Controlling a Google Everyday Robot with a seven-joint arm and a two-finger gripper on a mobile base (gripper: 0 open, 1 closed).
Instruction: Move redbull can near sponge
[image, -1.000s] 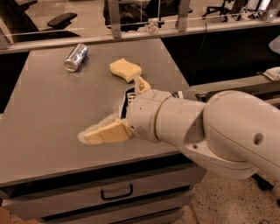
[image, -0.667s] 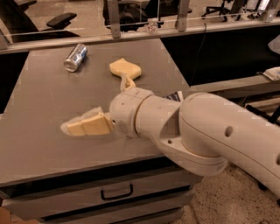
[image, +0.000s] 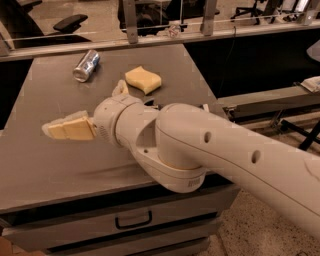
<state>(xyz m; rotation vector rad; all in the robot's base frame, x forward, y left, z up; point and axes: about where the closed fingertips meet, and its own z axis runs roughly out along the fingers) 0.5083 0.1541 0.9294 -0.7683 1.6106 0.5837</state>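
The redbull can (image: 86, 65) lies on its side at the far left of the grey table (image: 45, 170), its silver top facing the front left. The pale yellow sponge (image: 143, 80) lies to its right, about a can's length away. My gripper (image: 84, 108) hovers over the middle left of the table, in front of the can and the sponge, apart from both. It is open and empty: one tan finger (image: 67, 129) points left and the other finger (image: 120, 88) points towards the sponge. My white arm hides the table's right front part.
The table has a drawer with a handle (image: 134, 220) under its front edge. A railing (image: 150, 37) runs behind the table, with office chairs beyond. A lower bench (image: 270, 102) stands to the right.
My gripper has swung left across the front of the table, and the arm now covers more of the table's right side. The can and the sponge have not moved.
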